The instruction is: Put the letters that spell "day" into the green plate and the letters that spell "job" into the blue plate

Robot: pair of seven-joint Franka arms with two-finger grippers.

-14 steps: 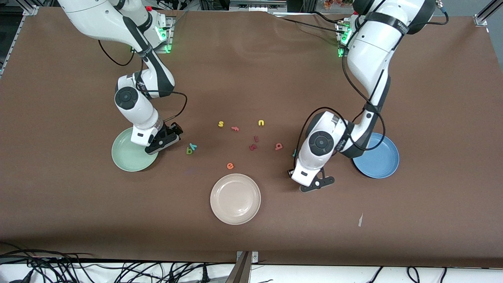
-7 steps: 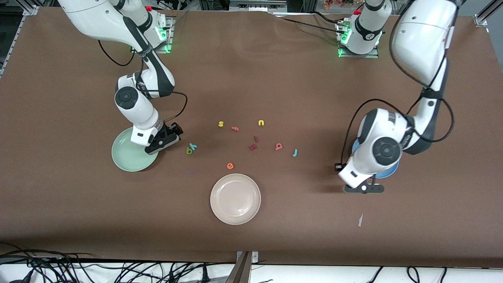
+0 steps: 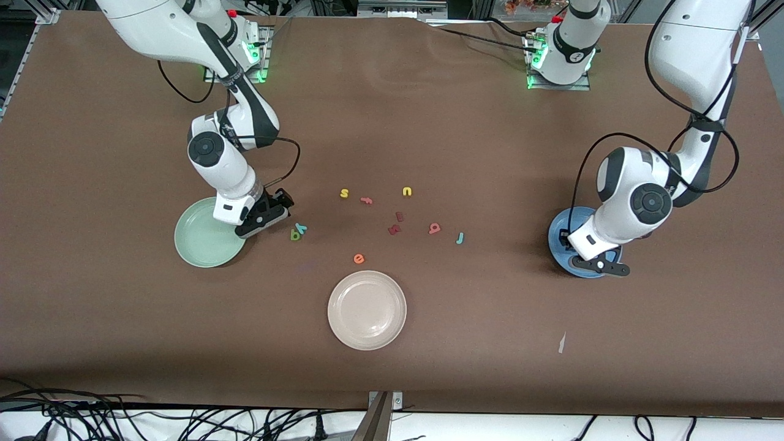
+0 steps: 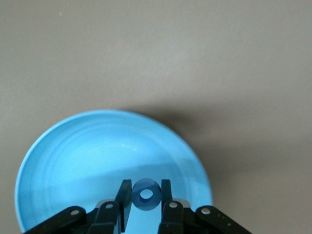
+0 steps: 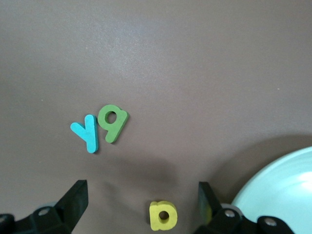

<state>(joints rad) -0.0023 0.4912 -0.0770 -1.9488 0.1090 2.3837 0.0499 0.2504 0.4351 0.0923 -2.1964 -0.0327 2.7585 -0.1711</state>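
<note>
My left gripper [image 4: 146, 188] is shut on the blue ring "o" [image 4: 146, 196] and holds it just above the blue plate [image 4: 87, 156]. The front view shows that gripper [image 3: 600, 265] over the blue plate [image 3: 558, 233] at the left arm's end. My right gripper [image 5: 141, 196] is open, low over the table, with the yellow letter [image 5: 163, 215] lying between its jaws, untouched. It [image 3: 263, 215] sits beside the green plate [image 3: 196, 242]. The dark green letter [image 3: 296, 234] and teal "y" [image 3: 301, 228] lie close by. The salmon-pink letter [image 3: 434, 228] and teal "j" [image 3: 460, 237] rest mid-table.
A cream-white plate [image 3: 367, 310] lies nearest the front camera. Loose letters are scattered mid-table: yellow "s" [image 3: 344, 193], salmon "f" [image 3: 366, 199], yellow "u" [image 3: 407, 192], two dark red letters [image 3: 395, 224], orange "e" [image 3: 359, 258]. A white scrap [image 3: 561, 343] lies near the front edge.
The left arm has swung from beside the teal "j" toward its own end of the table, carrying the blue "o" over the blue plate. The right gripper has shifted slightly toward the green letter.
</note>
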